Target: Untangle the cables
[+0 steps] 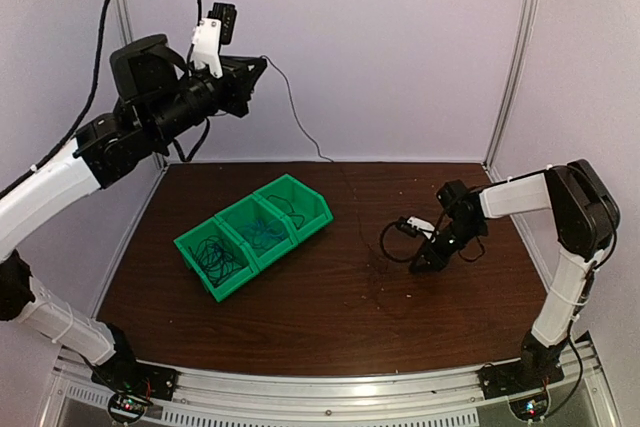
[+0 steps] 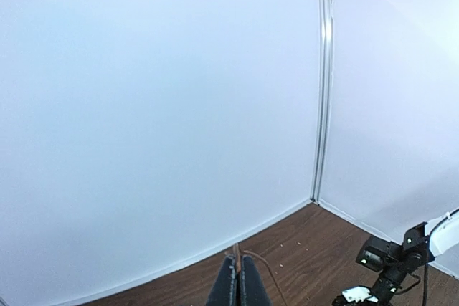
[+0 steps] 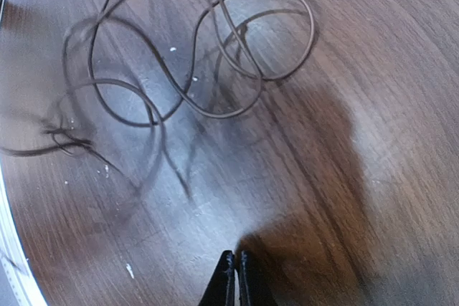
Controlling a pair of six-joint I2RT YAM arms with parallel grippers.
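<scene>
My left gripper [image 1: 262, 63] is raised high at the back left, shut on one end of a thin dark cable [image 1: 296, 113]. That cable hangs slanting down along the back wall to the table. In the left wrist view the pinched cable [image 2: 252, 257] pokes out between the closed fingertips and trails off to the right. My right gripper [image 1: 417, 265] sits low over the table at the right, shut, with nothing seen between its jaws. Just ahead of it, loose tangled loops of cable [image 3: 313, 30] lie on the wood.
A green bin [image 1: 300, 190] with three compartments stands left of centre, with more thin cables coiled in it. White walls and metal corner posts [image 1: 515, 57] close in the back and sides. Small white crumbs dot the brown tabletop [image 1: 330, 317].
</scene>
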